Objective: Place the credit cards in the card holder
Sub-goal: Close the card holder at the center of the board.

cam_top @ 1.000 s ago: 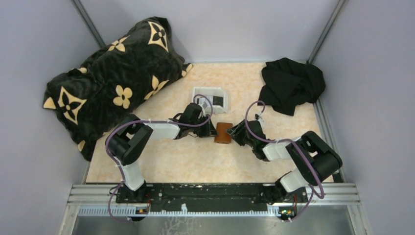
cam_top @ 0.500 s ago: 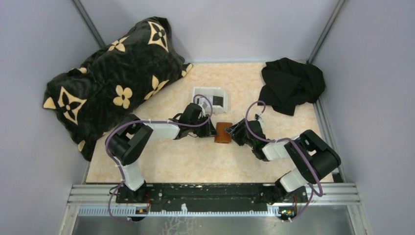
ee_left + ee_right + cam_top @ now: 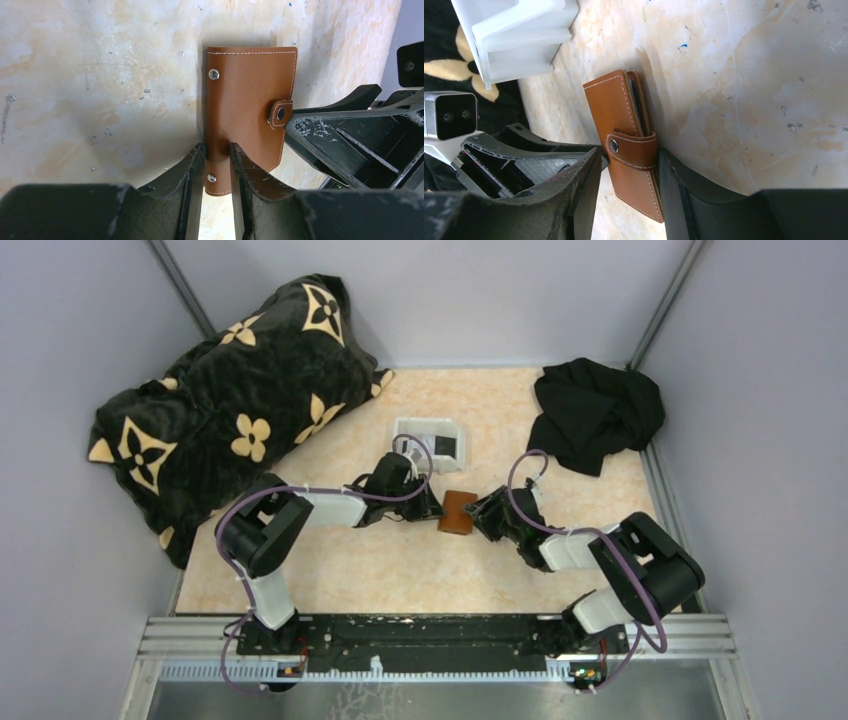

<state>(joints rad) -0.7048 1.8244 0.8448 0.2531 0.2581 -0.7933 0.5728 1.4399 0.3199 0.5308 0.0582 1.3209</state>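
The card holder (image 3: pixel 458 511), a brown leather wallet snapped closed by its strap, sits at mid-table between both grippers. In the left wrist view my left gripper (image 3: pixel 217 150) is shut on the card holder (image 3: pixel 247 100) at its spine edge, near a rivet. In the right wrist view my right gripper (image 3: pixel 629 155) stands open around the strap end of the card holder (image 3: pixel 616 115). One finger touches it and a gap shows at the other. Thin dark edges of credit cards (image 3: pixel 636 102) show between the leaves. From above, my left gripper (image 3: pixel 432 508) and right gripper (image 3: pixel 480 512) flank it.
A white plastic tray (image 3: pixel 415 427) with something dark inside stands just behind the left gripper, and its tray wall (image 3: pixel 514 40) shows in the right wrist view. A black floral pillow (image 3: pixel 230 390) fills the back left. A black cloth (image 3: pixel 595 410) lies at the back right.
The right gripper's jaws have widened a little around the card holder and its arm has shifted slightly. The left gripper and the card holder have stayed put.
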